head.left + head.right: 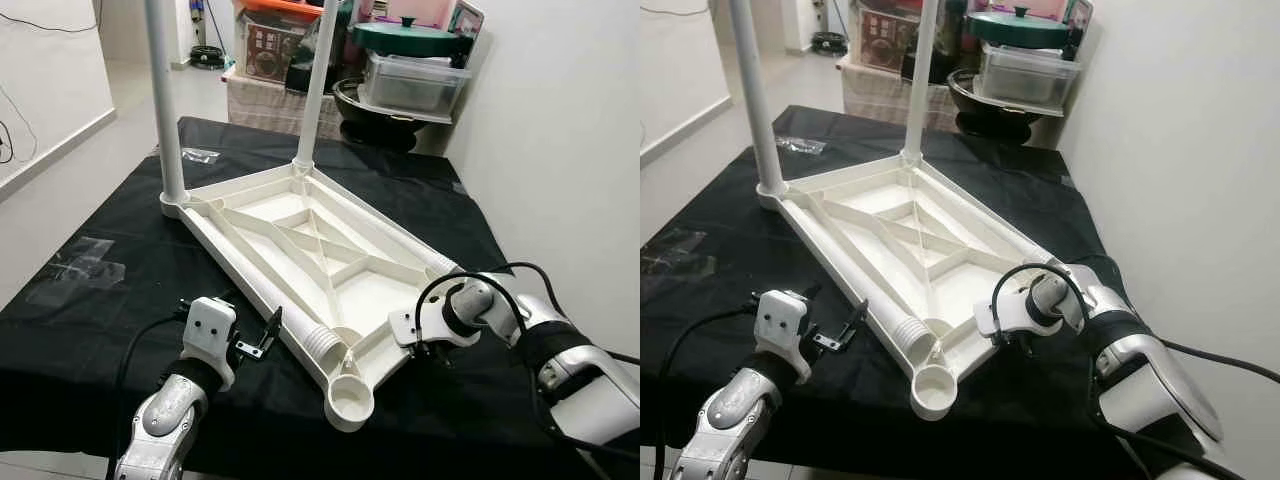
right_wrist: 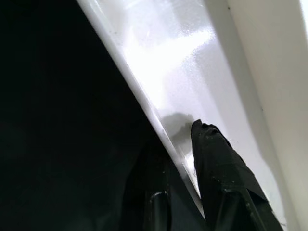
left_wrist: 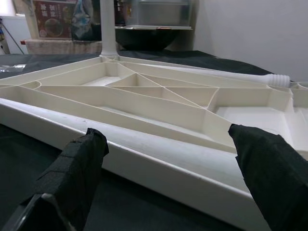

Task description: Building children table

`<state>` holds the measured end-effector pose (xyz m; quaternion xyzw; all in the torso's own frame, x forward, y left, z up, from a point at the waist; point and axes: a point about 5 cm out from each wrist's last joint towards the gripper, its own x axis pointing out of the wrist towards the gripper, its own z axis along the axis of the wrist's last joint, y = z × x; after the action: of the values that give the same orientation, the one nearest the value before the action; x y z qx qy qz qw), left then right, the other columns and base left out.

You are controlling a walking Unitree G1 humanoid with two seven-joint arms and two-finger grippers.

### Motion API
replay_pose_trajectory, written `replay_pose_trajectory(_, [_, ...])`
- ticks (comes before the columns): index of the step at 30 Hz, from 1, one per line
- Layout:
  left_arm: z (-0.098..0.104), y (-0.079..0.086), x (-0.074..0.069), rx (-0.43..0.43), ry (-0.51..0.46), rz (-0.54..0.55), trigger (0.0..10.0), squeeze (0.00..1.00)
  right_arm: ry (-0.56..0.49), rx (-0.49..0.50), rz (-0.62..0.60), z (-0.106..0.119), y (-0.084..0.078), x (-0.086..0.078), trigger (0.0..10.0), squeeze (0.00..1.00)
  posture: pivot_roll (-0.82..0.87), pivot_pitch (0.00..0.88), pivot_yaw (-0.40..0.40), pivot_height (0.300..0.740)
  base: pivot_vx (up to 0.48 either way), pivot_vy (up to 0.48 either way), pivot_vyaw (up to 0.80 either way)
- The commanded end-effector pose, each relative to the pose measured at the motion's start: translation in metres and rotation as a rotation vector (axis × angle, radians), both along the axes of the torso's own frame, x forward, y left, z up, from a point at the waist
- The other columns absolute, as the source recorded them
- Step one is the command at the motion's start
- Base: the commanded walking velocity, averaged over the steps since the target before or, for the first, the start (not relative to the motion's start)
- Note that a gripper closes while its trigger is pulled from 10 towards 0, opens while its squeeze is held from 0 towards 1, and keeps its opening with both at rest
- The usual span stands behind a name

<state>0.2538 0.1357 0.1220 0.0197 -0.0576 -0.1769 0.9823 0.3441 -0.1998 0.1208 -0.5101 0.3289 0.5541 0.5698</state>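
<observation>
Closest to me is my left gripper, its fingers spread wide apart and holding nothing, pointed at the long side of the white table top. That top lies upside down on the black cloth, with two legs already standing up at the far end. My right gripper is pinched onto the thin edge of the top near the open round socket. If I pull too hard, I think the smooth, shiny plastic could slip out, or the whole top could slide on the cloth and tip the tall legs. It is hard, white, and ribbed inside like little walls.
</observation>
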Motion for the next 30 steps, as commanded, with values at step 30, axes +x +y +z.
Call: replay_pose_trajectory(30, [-0.002,-0.003,0.0,-0.004,0.004,0.003,10.0,0.0,0.038,0.568,-1.035,-0.029,0.027,0.001,0.0,0.0,0.06,0.0,-0.161,0.74,0.0,0.0,0.0])
